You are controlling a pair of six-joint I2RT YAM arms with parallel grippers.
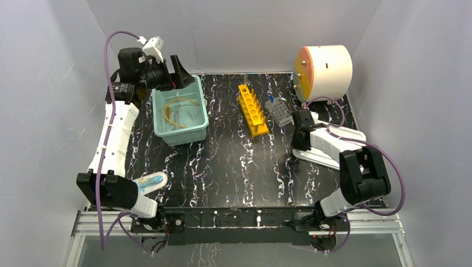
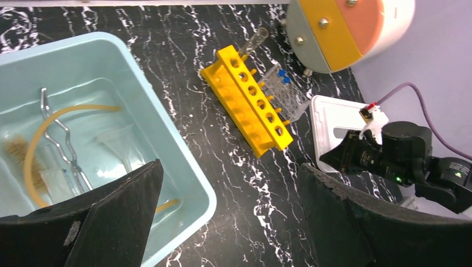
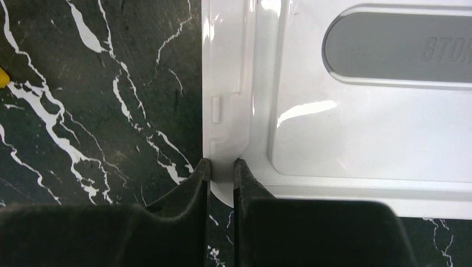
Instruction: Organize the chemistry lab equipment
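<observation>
A teal bin (image 1: pixel 196 128) at the back left holds an amber rubber tube (image 2: pixel 37 146), metal tongs (image 2: pixel 60 133), a clear funnel (image 2: pixel 118 146) and a brush (image 2: pixel 15 151). My left gripper (image 1: pixel 177 78) hangs open and empty above the bin's far right corner; in its wrist view the gripper (image 2: pixel 234 222) spans the bin's rim (image 2: pixel 186 167). The yellow rack (image 1: pixel 253 109) and clear tube rack (image 1: pixel 278 111) stand mid-table. My right gripper (image 3: pixel 221 172) is shut on the corner of a white lid (image 3: pixel 362 111), which lies flat on the table (image 1: pixel 339 139).
A white drum with an orange face (image 1: pixel 323 69) stands at the back right. A clear container with yellow and blue bits (image 1: pixel 151 182) lies by the left arm's base. A glass tube (image 2: pixel 253 41) leans at the yellow rack's far end. White walls enclose the table.
</observation>
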